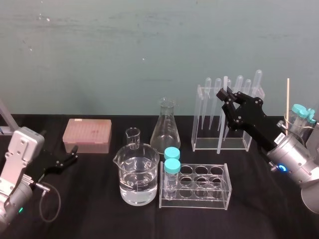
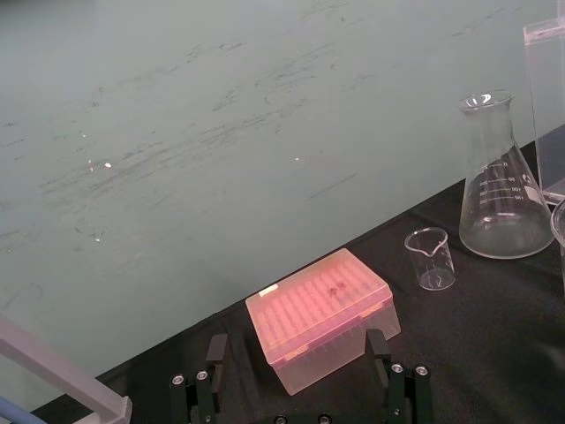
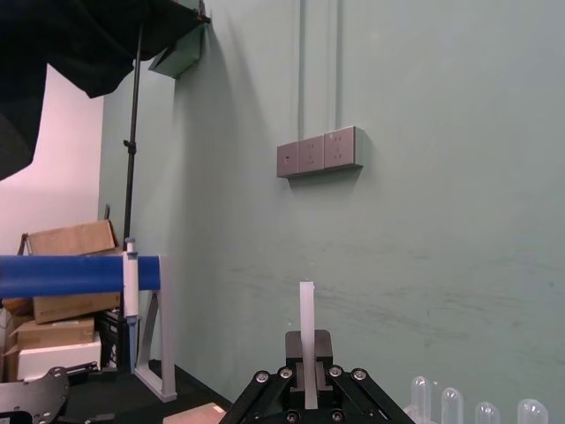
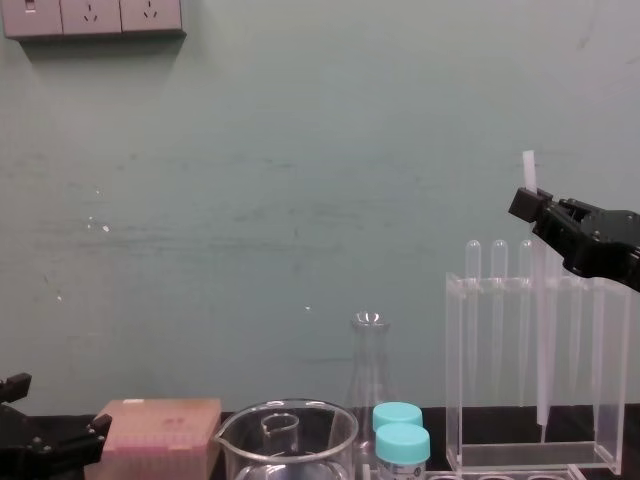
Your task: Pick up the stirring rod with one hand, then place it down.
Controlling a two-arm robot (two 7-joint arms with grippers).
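- My right gripper (image 1: 225,94) is raised over the far right of the table (image 1: 259,214), clenched on the rod (image 3: 306,305) near its top end.
- The rod hangs almost upright. A short length stands above the fingers, and the rest runs down in front of the clear rack (image 4: 453,380) and its pipettes (image 4: 497,300).
- Its lower end is low, just in front of the rack.
- I judge the task as half done: the grasp is made, and the rod is clear of the rack. Only placing it down is left.
- My left gripper (image 1: 72,158) sits idle low at the table's left, fingers spread wide and empty, pointing at a pink tip box (image 1: 87,135).
- A black cloth covers the table. On it stand a beaker (image 1: 139,174) of water, an empty flask (image 1: 165,128) and a tube rack (image 1: 199,189) with two blue-capped tubes.
- Behind is a scuffed pale green wall (image 1: 124,50) with a row of sockets (image 3: 320,150). Cardboard boxes (image 3: 62,291) are stacked off to one side.
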